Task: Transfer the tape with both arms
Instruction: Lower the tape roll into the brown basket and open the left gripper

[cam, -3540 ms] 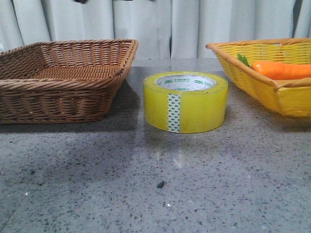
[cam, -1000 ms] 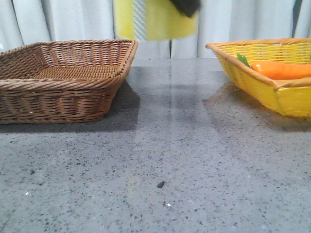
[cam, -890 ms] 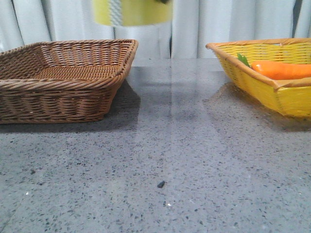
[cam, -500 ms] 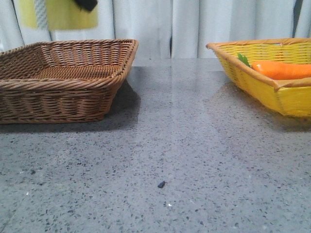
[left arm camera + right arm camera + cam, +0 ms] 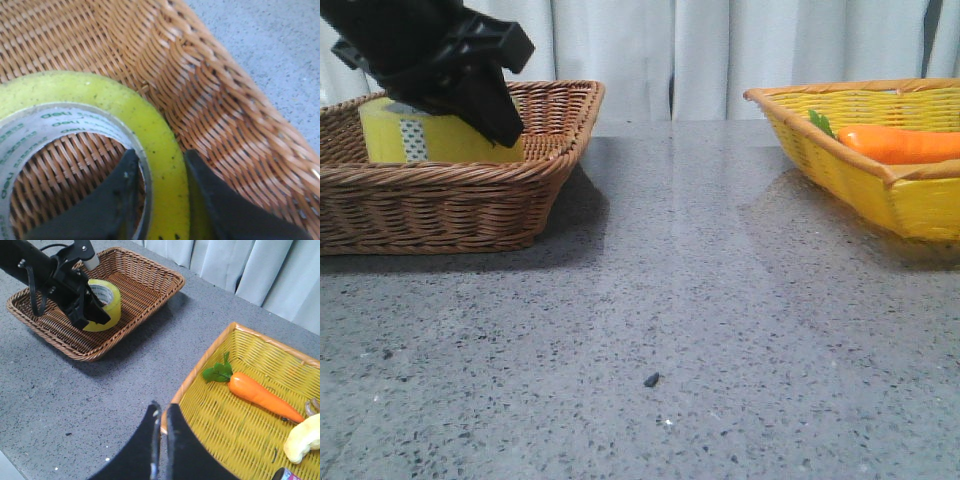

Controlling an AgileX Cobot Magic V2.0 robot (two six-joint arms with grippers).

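Tape (image 5: pixel 435 140) sits low inside the brown wicker basket (image 5: pixel 450 205) in your front view, its yellow side and patterned strip showing just above the near rim. Your left gripper (image 5: pixel 495 125) comes down on it from above, black body covering the roll's top and right edge. Across the grey table (image 5: pixel 700 330), well apart, you have the yellow basket (image 5: pixel 865 180) with the carrot (image 5: pixel 900 143) in it.

Left wrist view next: you're looking straight down on the roll (image 5: pixel 100 150), wicker weave visible through its core. One finger (image 5: pixel 117 200) is inside the ring, the other outside, clamping the tape's wall between them. Whether the roll's underside already touches the basket floor, you can't tell from here.

Right wrist view: your right gripper (image 5: pixel 161 440) hangs over the near rim of the yellow basket (image 5: pixel 200 367), fingers pressed nearly together with nothing between them. Far off, the left arm (image 5: pixel 50 270) holds the tape (image 5: pixel 102 305) in the brown basket (image 5: pixel 145 295).

You look to be at the placing step. Next, spread the left fingers, then lift straight up so the inner finger clears the core without dragging the roll.
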